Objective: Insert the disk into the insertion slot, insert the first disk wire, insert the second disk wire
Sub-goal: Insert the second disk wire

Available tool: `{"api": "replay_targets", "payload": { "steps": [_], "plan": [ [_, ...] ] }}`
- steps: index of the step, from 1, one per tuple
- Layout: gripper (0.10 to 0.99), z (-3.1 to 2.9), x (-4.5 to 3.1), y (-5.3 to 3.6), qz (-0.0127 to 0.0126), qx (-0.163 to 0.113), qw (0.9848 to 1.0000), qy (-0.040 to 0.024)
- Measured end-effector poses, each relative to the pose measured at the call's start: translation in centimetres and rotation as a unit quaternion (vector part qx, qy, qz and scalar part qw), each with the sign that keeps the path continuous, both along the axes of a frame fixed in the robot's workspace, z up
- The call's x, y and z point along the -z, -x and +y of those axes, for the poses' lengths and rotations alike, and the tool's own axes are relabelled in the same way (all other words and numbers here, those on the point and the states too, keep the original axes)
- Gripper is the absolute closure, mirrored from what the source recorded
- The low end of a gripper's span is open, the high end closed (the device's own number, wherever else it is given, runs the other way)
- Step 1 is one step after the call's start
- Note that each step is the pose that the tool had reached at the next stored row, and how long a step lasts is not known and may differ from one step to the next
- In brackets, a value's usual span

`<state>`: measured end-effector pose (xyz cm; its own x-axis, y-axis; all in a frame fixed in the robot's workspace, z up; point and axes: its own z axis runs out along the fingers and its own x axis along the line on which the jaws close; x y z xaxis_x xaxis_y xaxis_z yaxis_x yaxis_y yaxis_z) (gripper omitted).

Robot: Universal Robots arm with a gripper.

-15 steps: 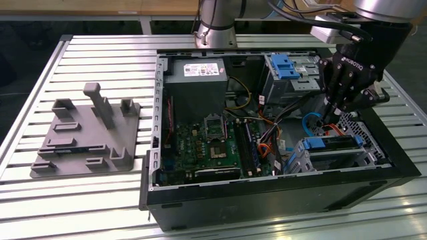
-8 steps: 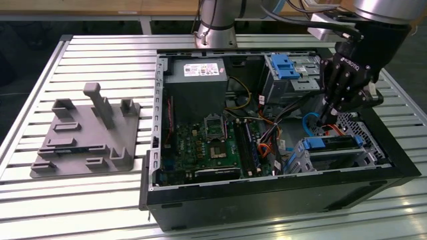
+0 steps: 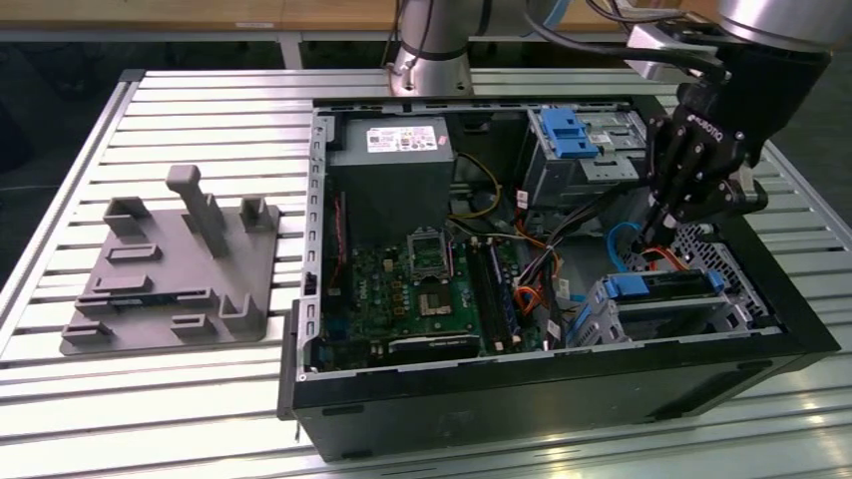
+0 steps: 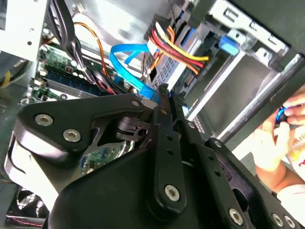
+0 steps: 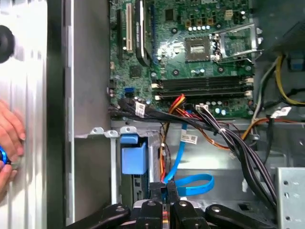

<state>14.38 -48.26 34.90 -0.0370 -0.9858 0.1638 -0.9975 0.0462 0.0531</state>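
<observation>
Already seated: the blue-framed silver disk (image 3: 661,289) sits inside the perforated sheet-metal insertion slot (image 3: 725,269), lower right of the frame.
Black gripper (image 3: 656,232), fingers together on the flat blue wire (image 5: 178,157), is at the disk's rear; wiring looks unfinished.

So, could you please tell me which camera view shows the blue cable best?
The first wrist view: the blue cable runs down and loops just beyond the gripper, unobstructed. The second wrist view shows its loop partly behind the gripper's linkage. In the exterior view it is a short arc beside the disk.
</observation>
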Motion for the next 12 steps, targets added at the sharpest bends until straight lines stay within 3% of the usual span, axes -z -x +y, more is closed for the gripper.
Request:
{"api": "replay_targets", "payload": {
  "steps": [5, 12],
  "plan": [
    [0.925, -0.30, -0.01, -0.61, 0.0000, 0.000, 0.9997, -0.0239],
    [0.925, -1.60, -0.01, -0.62, 0.0000, 0.000, 0.9995, -0.0327]
  ]
}}
